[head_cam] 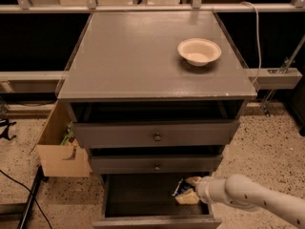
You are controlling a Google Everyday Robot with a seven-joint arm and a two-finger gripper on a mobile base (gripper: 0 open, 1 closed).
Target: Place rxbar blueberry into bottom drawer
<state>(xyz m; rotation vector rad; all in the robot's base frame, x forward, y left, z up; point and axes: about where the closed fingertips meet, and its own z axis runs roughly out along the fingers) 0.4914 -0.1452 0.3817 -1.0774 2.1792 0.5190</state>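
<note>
Grey tabletop (133, 56) of a three-drawer cabinet, seen from above — one white bowl (199, 51) rests on it near the middle of the right side. Speckled floor (267, 147) below carries a cardboard box (59, 149) at the cabinet's left. The gripper (189, 190) grips the rxbar blueberry (180, 187) at the open bottom drawer (138, 194).

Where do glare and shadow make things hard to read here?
Camera view: overhead light leaves a soft sheen on the cabinet top beside the white bowl. The bottom drawer interior lies in deep shadow, so the rxbar blueberry, clamped in the gripper over the drawer's right side, barely stands out.
</note>
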